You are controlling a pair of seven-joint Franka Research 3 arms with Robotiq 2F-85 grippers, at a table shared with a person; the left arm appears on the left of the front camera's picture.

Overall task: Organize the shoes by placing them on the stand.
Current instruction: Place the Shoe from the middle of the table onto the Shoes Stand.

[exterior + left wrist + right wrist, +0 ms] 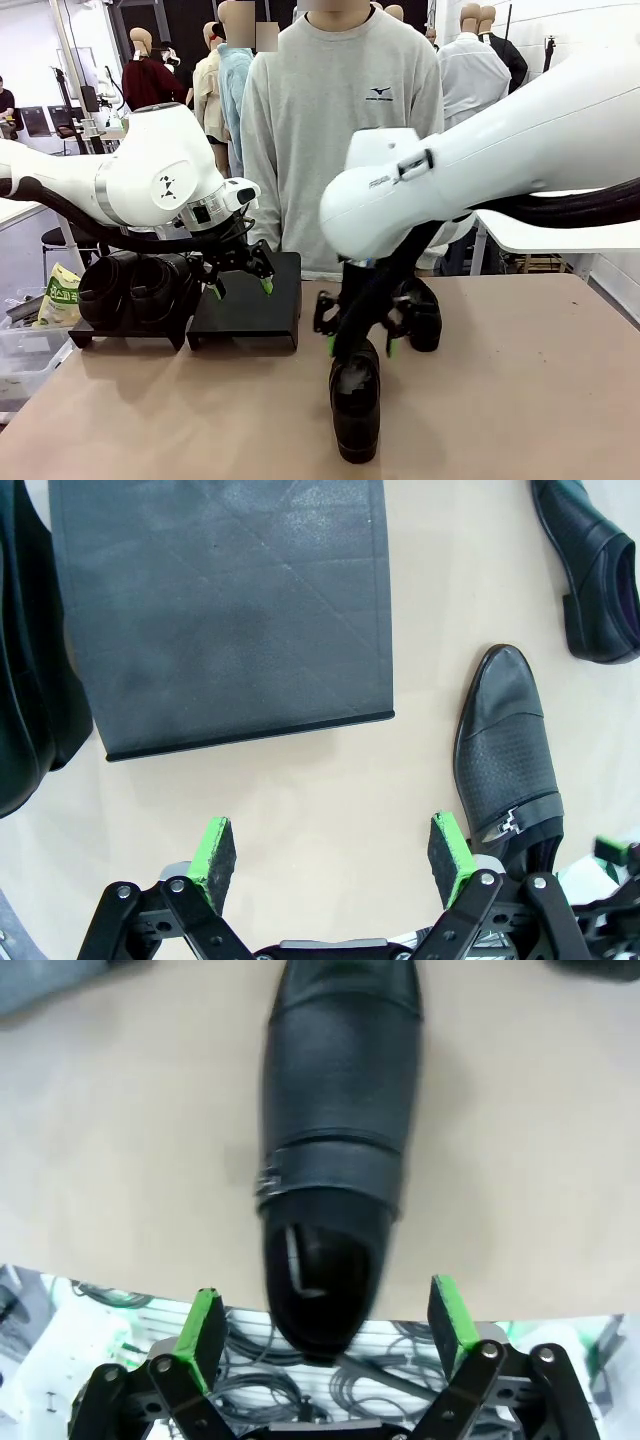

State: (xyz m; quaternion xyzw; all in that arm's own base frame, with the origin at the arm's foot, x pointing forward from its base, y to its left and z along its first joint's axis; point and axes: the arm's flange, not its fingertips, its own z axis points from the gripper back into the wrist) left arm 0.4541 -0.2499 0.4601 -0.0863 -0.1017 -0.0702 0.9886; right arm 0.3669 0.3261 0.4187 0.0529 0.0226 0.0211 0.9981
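Left gripper [241, 289], released with jaws wide, hangs over the black stand [250, 318]; two shoes [130, 290] sit on the stand to its left. Right gripper [359, 347], also released, hovers just above a buckled shoe [355, 410] on the counter [520, 390]; a fourth shoe [428, 315] lies just beyond it.

Black shoes [356, 400], one with perforated texture, black stand [245, 312], beige table [520, 400], green pads [214, 848], white arms [150, 180], grey sweatshirt [330, 130]

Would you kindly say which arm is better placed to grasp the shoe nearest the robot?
Right: the right gripper hangs open directly over that shoe, while the left gripper hovers open by the empty stand.
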